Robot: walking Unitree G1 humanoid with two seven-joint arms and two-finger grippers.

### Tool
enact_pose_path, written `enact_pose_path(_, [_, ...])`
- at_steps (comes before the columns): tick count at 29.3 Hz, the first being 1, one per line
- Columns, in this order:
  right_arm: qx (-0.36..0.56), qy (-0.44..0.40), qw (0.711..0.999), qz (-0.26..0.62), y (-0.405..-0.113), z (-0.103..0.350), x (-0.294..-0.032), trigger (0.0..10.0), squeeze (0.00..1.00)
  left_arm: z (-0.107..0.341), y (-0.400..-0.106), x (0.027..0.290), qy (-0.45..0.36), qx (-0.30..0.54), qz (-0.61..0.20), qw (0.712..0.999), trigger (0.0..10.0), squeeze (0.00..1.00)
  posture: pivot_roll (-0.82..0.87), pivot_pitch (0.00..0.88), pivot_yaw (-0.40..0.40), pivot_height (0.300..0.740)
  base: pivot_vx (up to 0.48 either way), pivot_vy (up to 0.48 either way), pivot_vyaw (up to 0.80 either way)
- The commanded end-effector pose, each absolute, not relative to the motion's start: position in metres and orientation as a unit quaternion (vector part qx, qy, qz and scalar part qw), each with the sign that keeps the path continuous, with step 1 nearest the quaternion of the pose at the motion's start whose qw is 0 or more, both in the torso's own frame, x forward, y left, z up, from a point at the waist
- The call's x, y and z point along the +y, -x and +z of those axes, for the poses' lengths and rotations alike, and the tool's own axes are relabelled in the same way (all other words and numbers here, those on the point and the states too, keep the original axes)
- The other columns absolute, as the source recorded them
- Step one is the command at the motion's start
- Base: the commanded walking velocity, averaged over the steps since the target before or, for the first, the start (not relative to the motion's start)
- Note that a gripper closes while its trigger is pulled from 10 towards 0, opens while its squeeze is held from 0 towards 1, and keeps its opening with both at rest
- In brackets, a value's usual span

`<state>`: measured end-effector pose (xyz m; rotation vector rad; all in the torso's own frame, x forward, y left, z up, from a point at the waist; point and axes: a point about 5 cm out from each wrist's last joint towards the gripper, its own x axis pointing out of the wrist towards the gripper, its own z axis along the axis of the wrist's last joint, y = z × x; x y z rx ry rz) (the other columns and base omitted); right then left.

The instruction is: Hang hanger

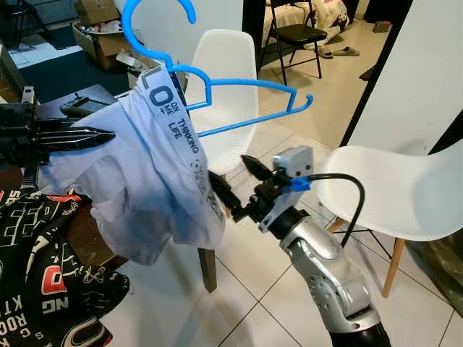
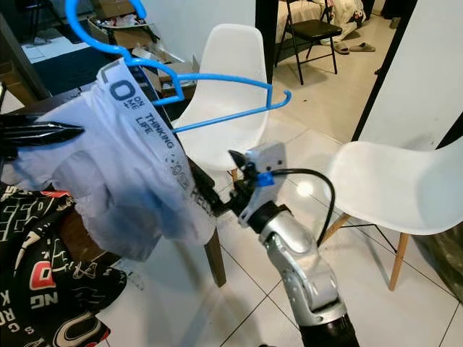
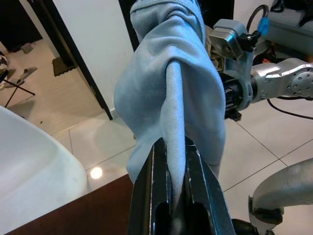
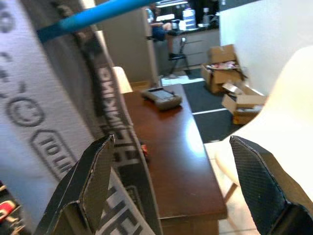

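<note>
A blue plastic hanger (image 1: 217,87) is up in the air in front of me, and its hook (image 1: 148,22) rests on nothing I can see. Pale grey underwear (image 1: 145,181) with a printed waistband (image 1: 173,119) drapes over the hanger's left half. My left gripper (image 1: 98,136) comes in from the left and is shut on a fold of that cloth (image 3: 171,98). My right gripper (image 1: 230,175) is open at the garment's right edge. One of its fingers (image 4: 90,183) lies against the waistband and the other stands free.
A brown table (image 4: 176,147) with a dark handset (image 4: 161,97) stands below the garment. A black printed garment (image 1: 43,260) lies at the lower left. White chairs stand behind (image 1: 231,72) and to the right (image 1: 405,188). Cardboard boxes (image 1: 101,36) sit at the back left.
</note>
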<state>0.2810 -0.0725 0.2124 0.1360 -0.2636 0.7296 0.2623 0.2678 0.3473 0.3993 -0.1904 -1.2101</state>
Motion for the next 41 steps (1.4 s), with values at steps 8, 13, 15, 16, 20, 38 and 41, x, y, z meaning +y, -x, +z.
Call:
enact_pose_path(8, [-0.138, -0.155, 0.891, 0.404, -0.270, 0.218, -0.084, 10.0, 0.00, 0.354, -0.260, 0.266, -0.182, -0.109, -0.571, 0.793, 0.0, 0.00, 0.04, 0.114, 0.032, 0.740, 0.000, 0.000, 0.00])
enact_pose_path(13, [-0.137, -0.180, 0.861, 0.456, -0.260, 0.217, -0.095, 10.0, 0.00, 0.355, -0.259, 0.267, -0.180, -0.109, -0.572, 0.793, 0.0, 0.00, 0.04, 0.117, 0.031, 0.740, 0.000, 0.000, 0.00])
enact_pose_path(15, [-0.131, -0.167, 0.851, 0.480, -0.255, 0.215, -0.094, 10.0, 0.00, 0.355, -0.259, 0.267, -0.179, -0.108, -0.573, 0.792, 0.0, 0.00, 0.05, 0.118, 0.033, 0.740, 0.000, 0.000, 0.00])
enact_pose_path(16, [-0.131, -0.167, 0.851, 0.480, -0.255, 0.215, -0.094, 10.0, 0.00, 0.355, -0.259, 0.267, -0.179, -0.108, -0.573, 0.792, 0.0, 0.00, 0.05, 0.118, 0.033, 0.740, 0.000, 0.000, 0.00])
enact_pose_path(20, [-0.115, -0.114, 0.845, 0.510, -0.248, 0.209, -0.085, 10.0, 0.00, 0.356, -0.258, 0.266, -0.178, -0.108, -0.577, 0.790, 0.0, 0.00, 0.05, 0.118, 0.033, 0.740, 0.000, 0.000, 0.00])
enact_pose_path(38, [-0.127, -0.024, 0.891, 0.436, -0.268, 0.208, -0.077, 7.8, 0.00, 0.357, -0.259, 0.262, -0.176, -0.110, -0.587, 0.783, 0.0, 0.00, 0.04, 0.109, 0.040, 0.740, 0.000, 0.000, 0.00])
enact_pose_path(41, [-0.136, -0.021, 0.897, 0.420, -0.272, 0.211, -0.079, 7.4, 0.00, 0.358, -0.259, 0.261, -0.176, -0.111, -0.590, 0.780, 0.0, 0.00, 0.04, 0.106, 0.039, 0.740, 0.000, 0.000, 0.00])
